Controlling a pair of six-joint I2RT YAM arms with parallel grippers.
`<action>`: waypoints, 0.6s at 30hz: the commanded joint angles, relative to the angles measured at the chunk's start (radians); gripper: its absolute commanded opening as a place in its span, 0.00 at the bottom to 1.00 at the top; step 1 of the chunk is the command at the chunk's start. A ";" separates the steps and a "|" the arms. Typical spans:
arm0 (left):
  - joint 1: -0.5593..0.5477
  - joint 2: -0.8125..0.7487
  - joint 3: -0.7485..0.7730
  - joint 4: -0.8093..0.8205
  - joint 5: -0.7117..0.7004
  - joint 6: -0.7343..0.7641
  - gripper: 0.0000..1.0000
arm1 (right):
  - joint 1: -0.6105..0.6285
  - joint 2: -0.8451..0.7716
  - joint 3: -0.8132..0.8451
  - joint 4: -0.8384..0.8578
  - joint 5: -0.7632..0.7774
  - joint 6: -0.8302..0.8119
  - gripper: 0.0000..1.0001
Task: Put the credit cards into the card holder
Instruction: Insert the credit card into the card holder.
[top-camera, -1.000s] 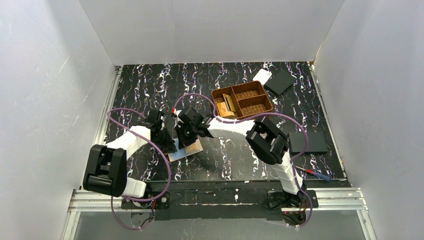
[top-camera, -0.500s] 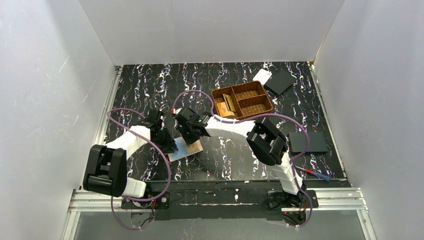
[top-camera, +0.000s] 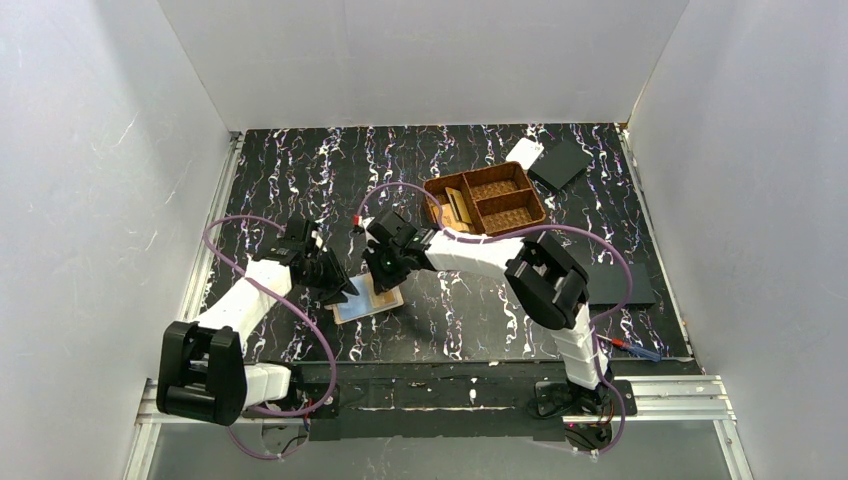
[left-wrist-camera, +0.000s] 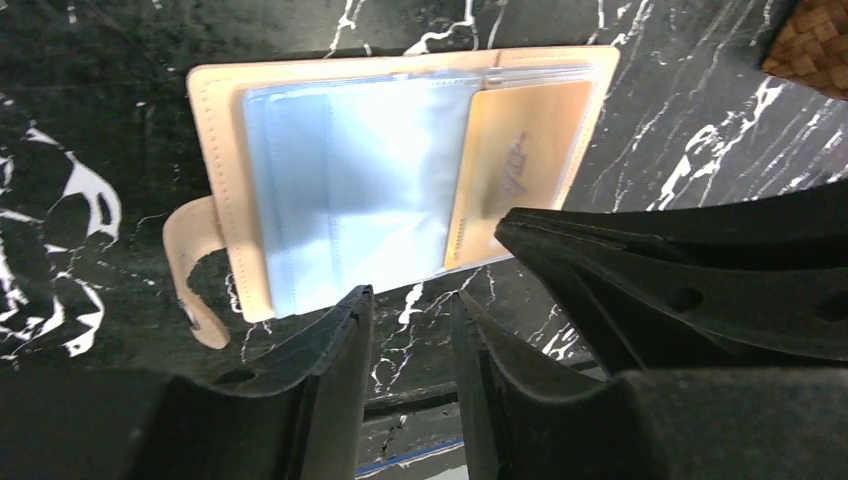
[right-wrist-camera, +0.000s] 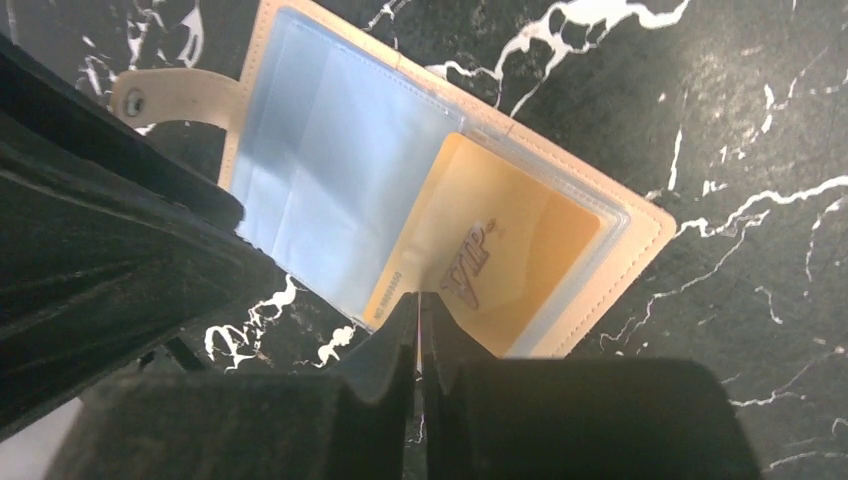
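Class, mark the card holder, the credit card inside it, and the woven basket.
card holder (left-wrist-camera: 340, 190), left wrist view, its blue clear pocket.
credit card (right-wrist-camera: 500, 250), right wrist view, its orange face.
woven basket (top-camera: 508, 218), top view, bare compartment floor.

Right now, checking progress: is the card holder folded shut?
No, the card holder lies spread open, an orange VIP card showing inside.

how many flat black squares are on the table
2. The far black square lies at the back right, beside the white piece; the near black square lies right of the right arm, partly hidden.
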 joint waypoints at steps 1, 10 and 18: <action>0.004 -0.005 0.001 0.019 0.040 -0.002 0.34 | -0.009 -0.047 -0.009 0.111 -0.115 0.024 0.16; 0.033 0.076 -0.010 0.042 0.005 0.106 0.51 | -0.012 -0.029 -0.069 0.220 -0.190 0.107 0.28; 0.034 -0.082 -0.073 0.117 0.053 0.038 0.22 | -0.041 -0.031 -0.115 0.248 -0.210 0.145 0.11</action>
